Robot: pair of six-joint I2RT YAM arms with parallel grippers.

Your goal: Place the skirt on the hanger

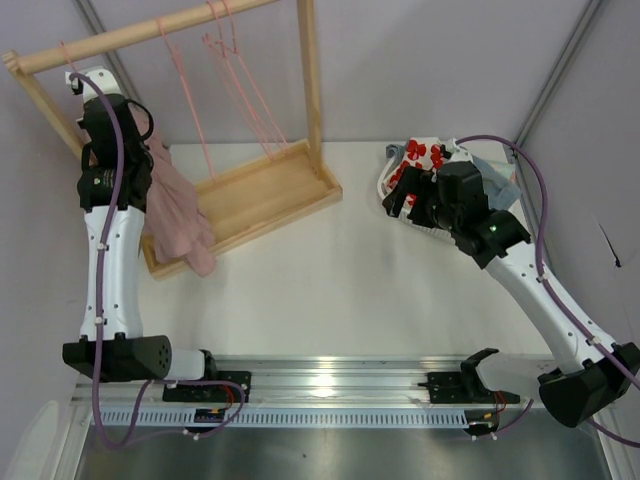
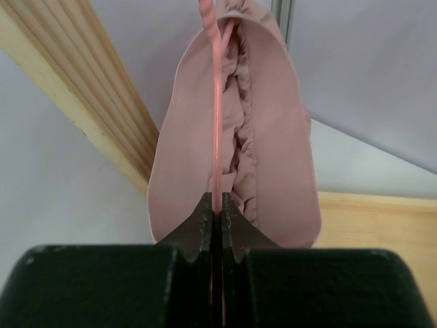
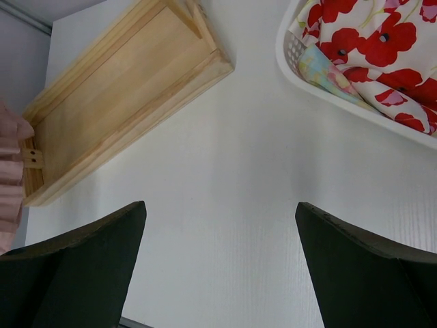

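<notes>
The dusty-pink skirt (image 1: 178, 215) hangs down beside my raised left arm, over the left end of the wooden rack. In the left wrist view its gathered waist (image 2: 273, 137) wraps round a thin pink hanger (image 2: 217, 123) wire. My left gripper (image 2: 218, 205) is shut on that wire; from above, the left gripper (image 1: 112, 120) is mostly hidden by the wrist. My right gripper (image 3: 220, 225) stands wide open over bare table with nothing between its fingers. In the top view the right gripper (image 1: 408, 200) is beside the basket. A strip of skirt (image 3: 8, 171) shows at the right wrist view's left edge.
The wooden rack (image 1: 250, 195) has a tray base and a top rail (image 1: 150, 30) carrying other pink hangers (image 1: 235, 70). A white basket (image 1: 392, 175) at the right holds a white cloth with red flowers (image 3: 369, 41) and a blue-grey garment (image 1: 495, 180).
</notes>
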